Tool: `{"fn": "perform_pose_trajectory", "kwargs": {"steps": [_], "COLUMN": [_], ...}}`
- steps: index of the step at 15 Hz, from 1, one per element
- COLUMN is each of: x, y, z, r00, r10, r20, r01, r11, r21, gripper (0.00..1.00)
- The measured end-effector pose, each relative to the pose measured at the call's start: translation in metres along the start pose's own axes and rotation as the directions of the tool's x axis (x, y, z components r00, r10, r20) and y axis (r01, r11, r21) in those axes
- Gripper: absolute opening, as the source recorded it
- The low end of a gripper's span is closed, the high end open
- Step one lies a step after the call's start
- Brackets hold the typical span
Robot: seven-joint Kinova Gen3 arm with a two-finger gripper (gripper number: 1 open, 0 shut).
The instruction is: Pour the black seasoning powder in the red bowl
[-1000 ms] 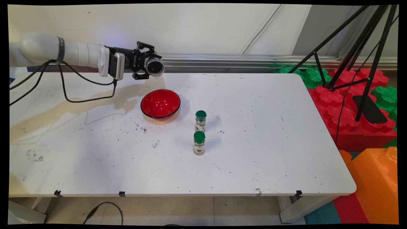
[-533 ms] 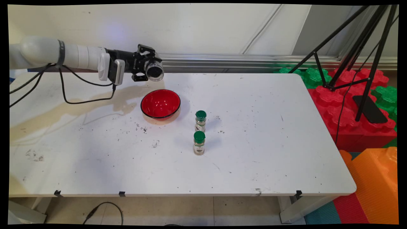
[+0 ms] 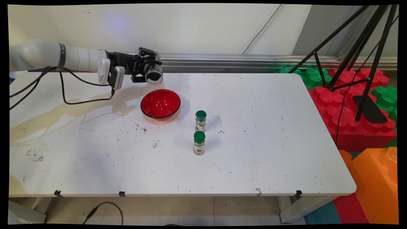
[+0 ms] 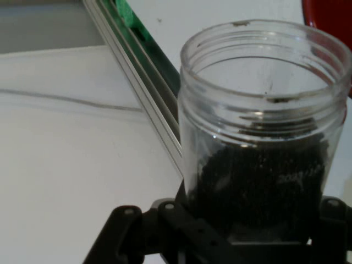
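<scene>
Gripper clamped on open clear jar of dark grains, tilted above red bowl.

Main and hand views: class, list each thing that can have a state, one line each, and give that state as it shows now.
Tool: shut on the jar, held above the table behind the bowl.
Jar: lid off, tipped on its side, partly full of dark grains.
Bowl: upright on the table, looks empty.
Far bottle: upright, green cap on.
Near bottle: upright, green cap on.
Table: speckled with dark specks.
</scene>
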Motion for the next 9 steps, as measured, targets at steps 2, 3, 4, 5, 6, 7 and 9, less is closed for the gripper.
{"fn": "perform_pose_trajectory", "kwargs": {"steps": [2, 3, 4, 5, 6, 7, 9], "x": [0.0004, 0.0007, 0.0008, 0.0009, 0.0010, 0.0012, 0.0016], "y": [0.0014, 0.0023, 0.0033, 0.0040, 0.0047, 0.0054, 0.0062], "z": [0.0006, 0.0010, 0.0012, 0.0016, 0.0019, 0.0022, 0.0027], "r00": [0.999, 0.998, 0.997, 0.995, 0.993, 0.990, 0.985], "r10": [0.034, 0.058, 0.081, 0.100, 0.122, 0.141, 0.175], "r20": [-0.001, -0.002, -0.002, -0.003, -0.003, -0.004, -0.004], "r01": [-0.034, -0.058, -0.081, -0.100, -0.122, -0.141, -0.175], "r11": [0.999, 0.998, 0.997, 0.995, 0.993, 0.990, 0.985], "r21": [-0.001, -0.001, -0.002, -0.002, -0.003, -0.003, -0.002], "gripper": [0.00, 0.00, 0.00, 0.00, 0.00, 0.00, 0.00]}}
